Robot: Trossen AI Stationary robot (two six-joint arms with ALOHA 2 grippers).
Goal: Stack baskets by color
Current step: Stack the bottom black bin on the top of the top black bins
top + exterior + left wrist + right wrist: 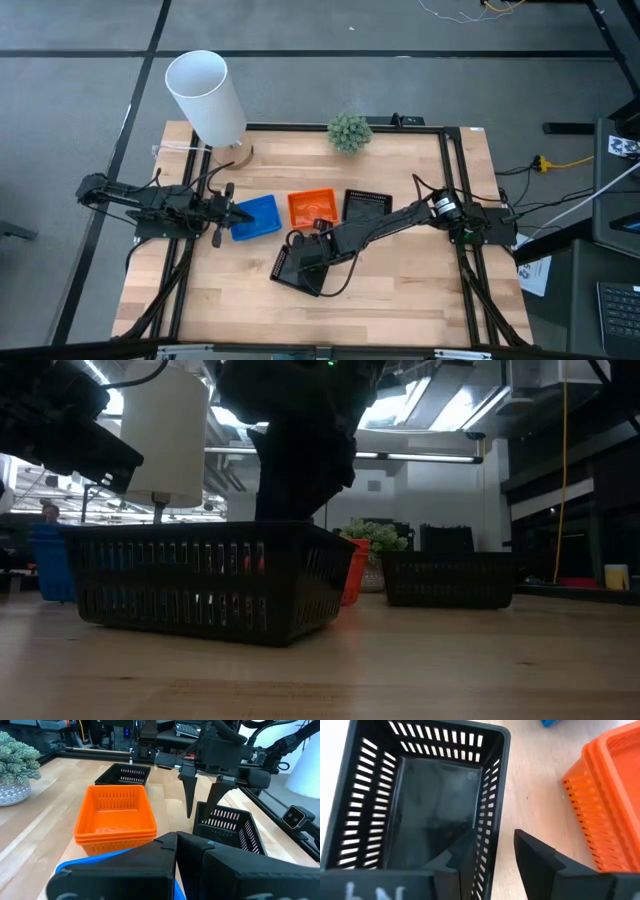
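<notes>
Right hand (492, 855) was spread, straddling the side wall of the loose black basket (296, 268) at lower center of the high view. Imo drop lower b4 closing, then carry it to the black basket (366, 205) w/o tilting. Left hand (226, 210) sat pressed together by the blue baskets (255, 216).

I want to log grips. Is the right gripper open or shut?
Open. The right gripper has its fingers apart, straddling one wall of the black basket, not clamped on it.
</notes>
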